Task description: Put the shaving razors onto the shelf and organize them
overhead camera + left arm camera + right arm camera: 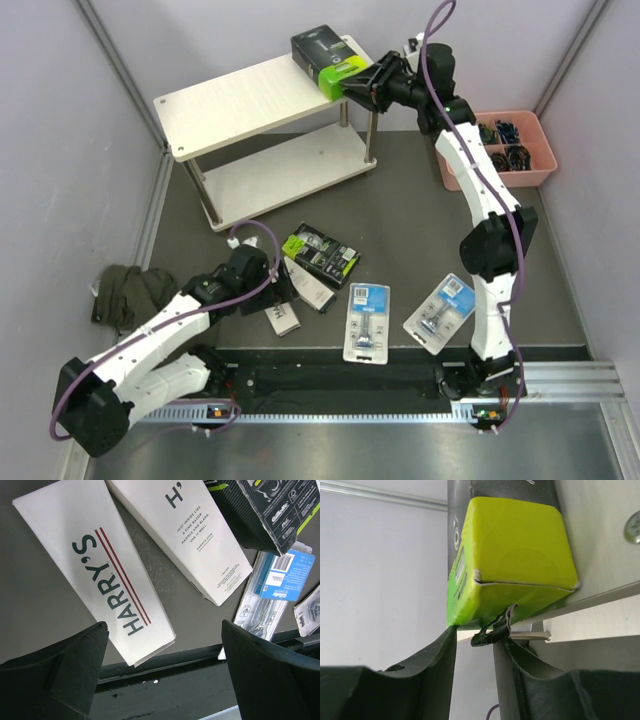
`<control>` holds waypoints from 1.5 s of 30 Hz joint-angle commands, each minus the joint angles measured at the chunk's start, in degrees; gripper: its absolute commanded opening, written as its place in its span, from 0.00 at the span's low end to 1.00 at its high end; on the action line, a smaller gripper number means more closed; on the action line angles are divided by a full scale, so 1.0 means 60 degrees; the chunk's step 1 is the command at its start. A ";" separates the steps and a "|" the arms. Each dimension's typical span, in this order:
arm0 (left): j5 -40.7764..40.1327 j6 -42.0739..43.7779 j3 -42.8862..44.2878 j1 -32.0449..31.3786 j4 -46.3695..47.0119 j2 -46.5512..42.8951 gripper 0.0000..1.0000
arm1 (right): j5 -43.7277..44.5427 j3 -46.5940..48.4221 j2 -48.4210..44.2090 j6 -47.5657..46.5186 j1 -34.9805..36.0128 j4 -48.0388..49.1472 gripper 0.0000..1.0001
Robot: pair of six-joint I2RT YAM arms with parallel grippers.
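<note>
As seen from overhead, the right gripper [362, 82] was opening at the green end of a flat black and lime-green razor pack [325, 52]. That pack lay on the far right corner of the top board of the two-tier pale wood shelf [230, 100] with round metal posts. The right arm crossed the left part of a pink plastic compartment tray [520, 176]. On the dark table before the shelf lay a second black and lime-green pack [320, 252], a slim white cardboard box [283, 320], a second white box [310, 285], a clear blister pack on a blue card [367, 320] and a second blister pack [440, 310]. The left gripper [283, 292] hung over the white boxes, and a crumpled dark green cloth [130, 295] lay beside that arm.

From the left wrist, the jaws stood wide apart above the near corner of the slim white cardboard box [100, 570], lettered HARRY'S. The second white box [180, 535] lay just beside it. The second black and lime-green pack [270, 510] lay beside the clear blister pack on a blue card [272, 580].

From the right wrist, the jaws stood narrow, opening at a thin crumpled tab at the pack's lime-green end [515, 555]. The pack rested at the top board's edge and hid much of the board.
</note>
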 commanded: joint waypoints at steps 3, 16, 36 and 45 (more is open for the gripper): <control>0.0038 -0.0012 0.0139 0.0019 0.0340 0.0063 0.99 | -0.0389 0.0373 0.0190 0.0115 -0.0224 0.1241 0.39; -0.0196 0.0310 0.0842 0.0019 0.0296 0.0136 0.99 | -0.0448 -0.2042 -0.2226 -0.1277 -0.0209 0.0846 0.85; -0.0007 -0.0376 0.1691 0.0033 0.2067 0.1161 0.99 | 0.0254 -0.9744 -0.6592 -0.4485 0.0039 0.0053 0.93; 0.0067 -0.0876 0.2380 0.0033 0.2362 0.2246 0.99 | 0.0211 -1.0643 -0.5993 -0.4925 0.0274 0.0523 0.92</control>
